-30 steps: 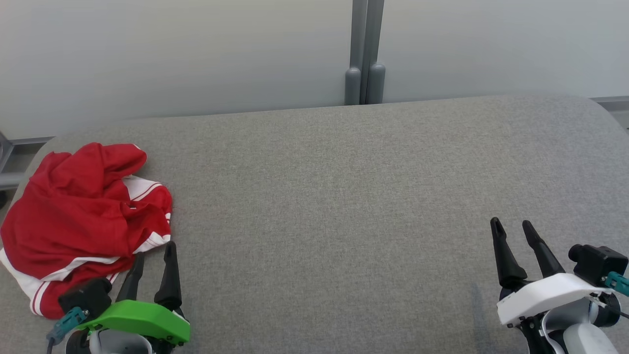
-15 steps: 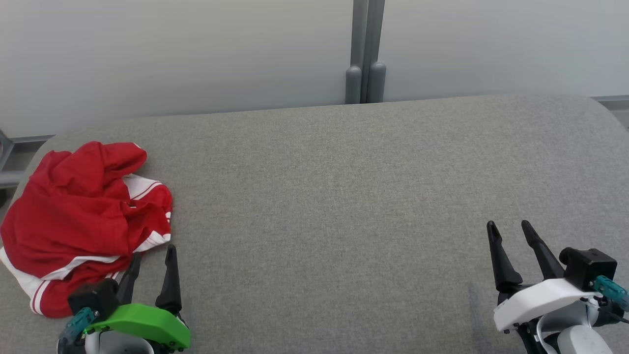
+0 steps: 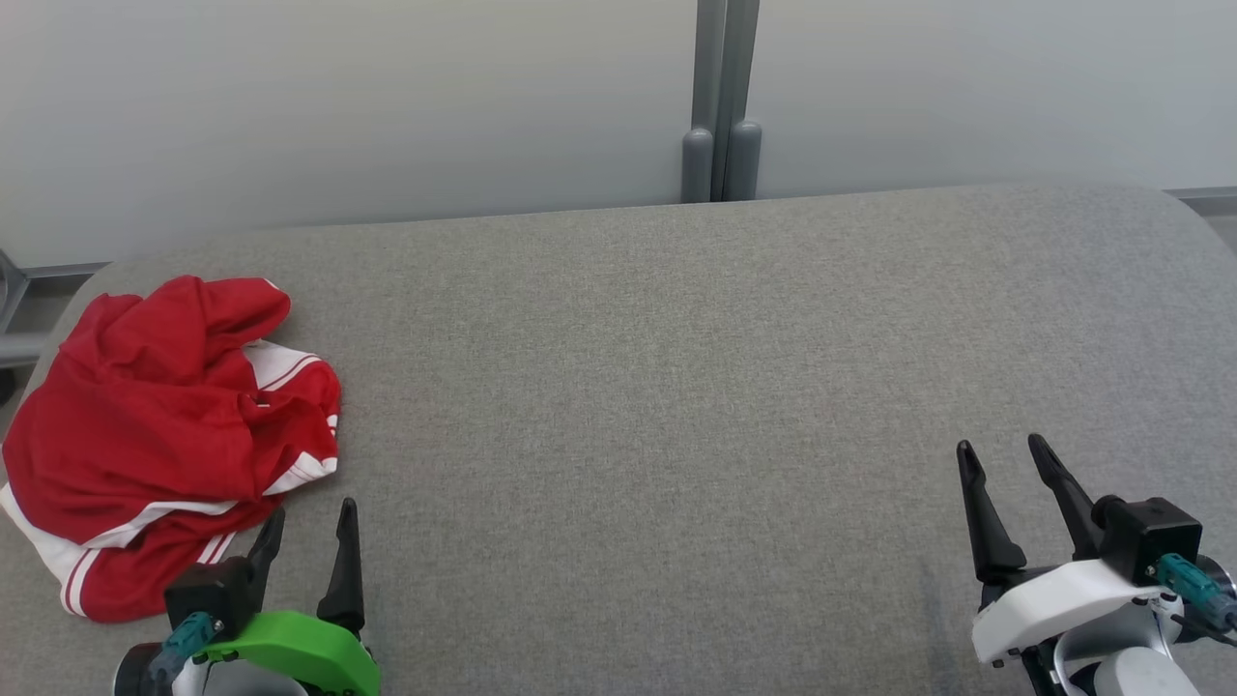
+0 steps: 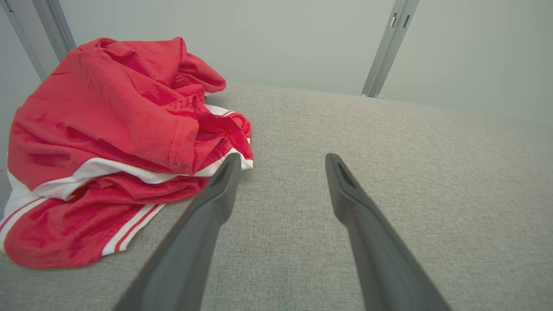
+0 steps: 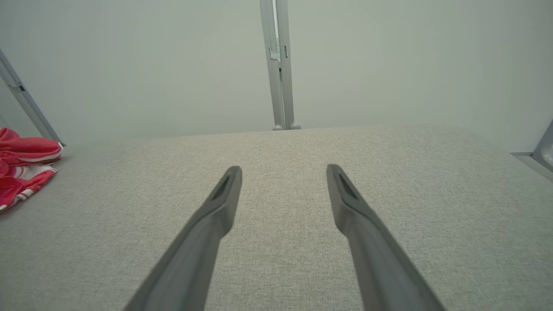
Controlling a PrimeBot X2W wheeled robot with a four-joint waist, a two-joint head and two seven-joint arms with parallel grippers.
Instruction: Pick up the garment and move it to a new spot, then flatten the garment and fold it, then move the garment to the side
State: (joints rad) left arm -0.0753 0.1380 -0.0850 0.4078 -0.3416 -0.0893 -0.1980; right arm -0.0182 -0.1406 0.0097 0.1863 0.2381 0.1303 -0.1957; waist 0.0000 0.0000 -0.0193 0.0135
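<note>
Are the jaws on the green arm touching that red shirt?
Cannot tell. In the left wrist view one finger overlaps the red garment at its white hem, yet may hover above it; the head view shows no plain gap either.

Jaws apart, grey surface (image 5: 432, 181), red garment (image 5: 17, 172) far left

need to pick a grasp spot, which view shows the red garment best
Left wrist view: the red garment sits close, folds and white stripes clear. Head view shows the whole heap, smaller; right wrist view catches one edge.
</note>
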